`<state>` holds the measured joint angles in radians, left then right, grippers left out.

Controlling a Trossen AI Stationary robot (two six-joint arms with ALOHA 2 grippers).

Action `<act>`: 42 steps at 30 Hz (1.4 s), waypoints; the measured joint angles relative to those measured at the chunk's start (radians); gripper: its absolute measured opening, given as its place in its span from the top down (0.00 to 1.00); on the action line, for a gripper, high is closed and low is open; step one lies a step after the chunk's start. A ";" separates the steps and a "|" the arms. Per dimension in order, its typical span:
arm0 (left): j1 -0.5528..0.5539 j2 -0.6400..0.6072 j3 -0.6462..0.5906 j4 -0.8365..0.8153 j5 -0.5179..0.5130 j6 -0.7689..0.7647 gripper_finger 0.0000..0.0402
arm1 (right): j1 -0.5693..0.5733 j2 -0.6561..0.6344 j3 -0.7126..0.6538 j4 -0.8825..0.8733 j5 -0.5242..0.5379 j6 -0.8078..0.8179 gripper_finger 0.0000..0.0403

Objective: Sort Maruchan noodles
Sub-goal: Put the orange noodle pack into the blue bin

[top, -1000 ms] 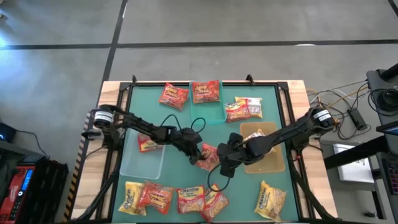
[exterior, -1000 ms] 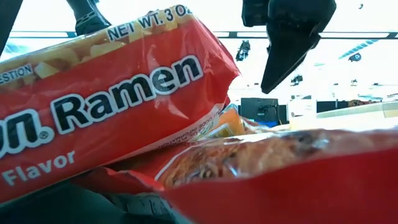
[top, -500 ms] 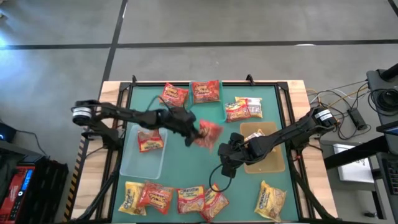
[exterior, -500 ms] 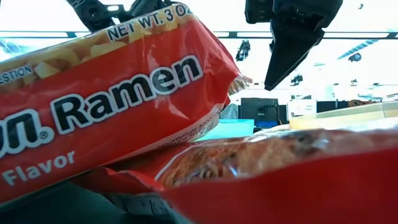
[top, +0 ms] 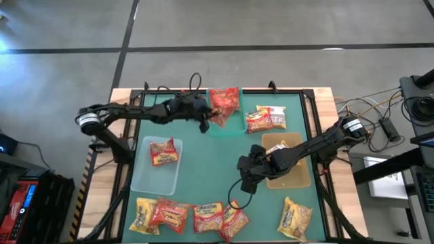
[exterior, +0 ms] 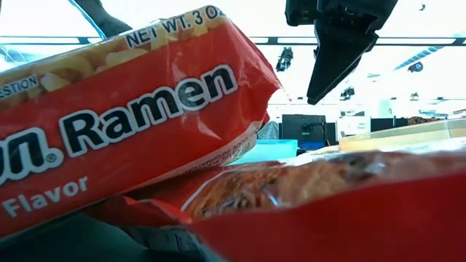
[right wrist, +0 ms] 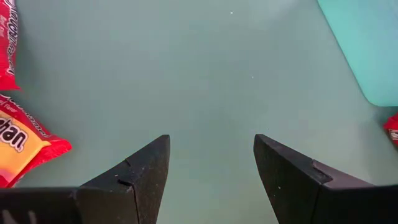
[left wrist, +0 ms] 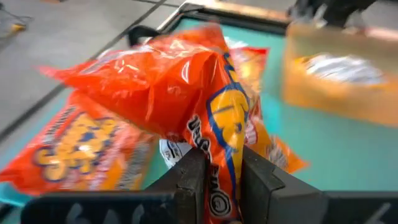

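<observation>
Placement step in hand: left gripper (top: 205, 119) clamps an orange-red packet (top: 218, 114) over the far teal bin (top: 237, 127); release follows. Right gripper (top: 245, 180) waits mid-table, fingers apart, empty.

The left gripper (left wrist: 221, 177) sits at the bottom centre of the frame, its two dark fingers (left wrist: 189, 180) pinched on the edge of an orange-red noodle packet (left wrist: 180, 93) that fills the middle. Another orange packet (left wrist: 81, 152) with yellow lettering lies at lower left. At upper right a blurred tan bin (left wrist: 342, 93) holds what may be a silvery packet (left wrist: 345, 67). Teal worktop (left wrist: 336, 155) shows at right.
</observation>
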<state>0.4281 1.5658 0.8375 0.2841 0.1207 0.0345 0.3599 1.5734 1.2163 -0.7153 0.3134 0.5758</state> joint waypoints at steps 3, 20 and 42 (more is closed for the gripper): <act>0.027 0.057 0.000 0.074 -0.049 0.024 0.87 | 0.000 0.000 0.000 0.001 0.000 0.000 0.44; 0.104 0.142 0.006 0.224 -0.122 0.016 0.67 | 0.000 0.000 0.001 0.026 0.000 0.000 0.44; 0.087 -0.091 -0.131 -0.023 -0.040 -0.109 0.58 | 0.000 0.000 0.002 0.055 0.000 0.000 0.44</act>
<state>0.5152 1.4743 0.7064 0.2607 0.0808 -0.0742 0.3599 1.5734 1.2179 -0.6602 0.3134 0.5762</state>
